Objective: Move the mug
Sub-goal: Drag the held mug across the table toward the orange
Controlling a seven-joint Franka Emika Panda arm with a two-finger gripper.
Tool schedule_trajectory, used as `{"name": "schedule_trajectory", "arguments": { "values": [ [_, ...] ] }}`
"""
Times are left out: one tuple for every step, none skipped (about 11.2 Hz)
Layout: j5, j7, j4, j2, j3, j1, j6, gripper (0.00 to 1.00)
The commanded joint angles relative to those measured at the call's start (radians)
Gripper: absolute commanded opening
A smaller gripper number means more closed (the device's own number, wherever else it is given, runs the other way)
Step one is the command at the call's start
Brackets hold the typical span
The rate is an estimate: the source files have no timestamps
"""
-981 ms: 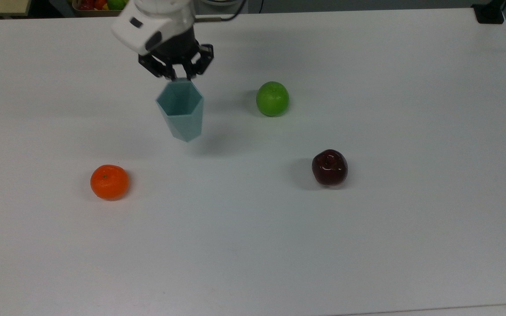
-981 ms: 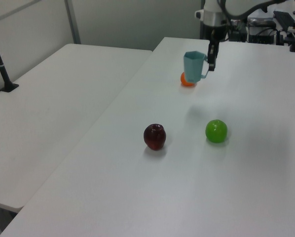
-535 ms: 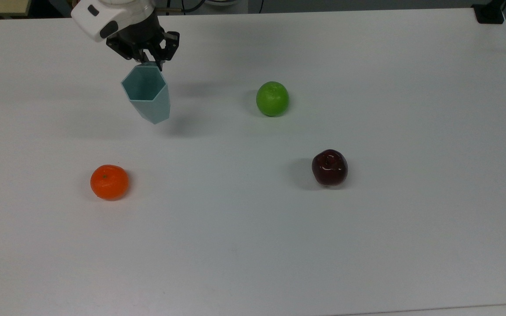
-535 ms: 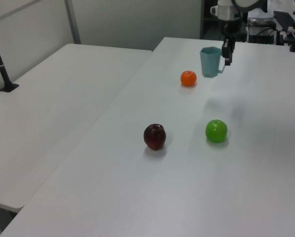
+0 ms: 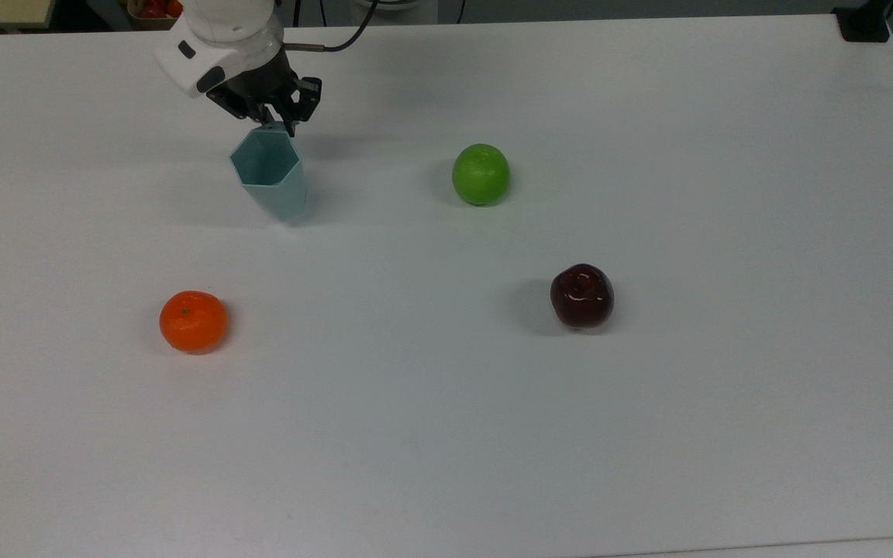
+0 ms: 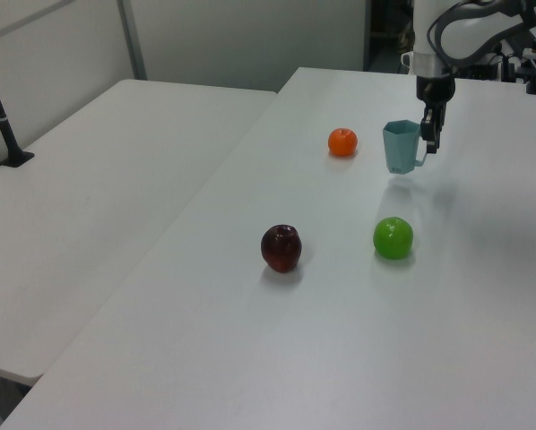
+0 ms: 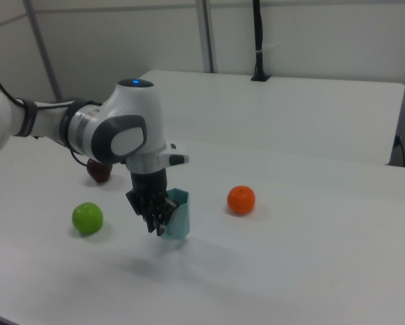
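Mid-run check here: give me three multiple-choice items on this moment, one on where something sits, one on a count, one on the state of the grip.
1. In the top view, which fruit lies nearest the mug?
A. the orange
B. the green apple
C. the dark red apple

2. How many fruits lie on the table?
A. two
B. three
C. four

3. What is the gripper doing?
A. hanging open, far from the mug
B. pressing on the orange
C. shut on the mug at its handle side

Answers:
1 A: the orange lies to the top view's lower left of the mug, closer than the green apple or the dark red apple.
2 B: one orange and two apples.
3 C: the left view shows the fingers closed at the handle.
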Motion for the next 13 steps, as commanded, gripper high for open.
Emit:
{"name": "schedule_trajectory", "arguments": {
  "values": [
    [-0.011,0.008,-0.086,-0.038,0.002,0.008,0.078,0.00],
    [-0.012,0.009,-0.087,-0.032,0.003,0.008,0.083,0.00],
    [-0.012,0.011,-0.087,-0.021,0.003,0.011,0.083,0.01],
    [-0.012,0.014,-0.087,-0.013,0.003,0.014,0.085,0.04],
    [-0.012,0.014,-0.087,-0.007,0.003,0.014,0.085,0.11],
    [-0.012,0.014,-0.087,-0.007,0.003,0.015,0.085,0.23],
    [-0.012,0.014,-0.087,-0.007,0.003,0.015,0.083,0.35],
    [-0.012,0.014,-0.085,-0.007,0.003,0.014,0.083,0.52],
    [-0.012,0.014,-0.083,-0.007,0.003,0.014,0.080,0.78],
    [-0.012,0.014,-0.082,-0.011,0.003,0.014,0.077,0.97],
    [-0.012,0.014,-0.077,-0.019,0.003,0.014,0.071,1.00],
    [-0.012,0.016,-0.062,-0.042,0.003,0.011,0.063,1.00],
    [-0.011,0.022,-0.007,-0.054,0.003,0.006,0.012,1.00]
  ]
}}
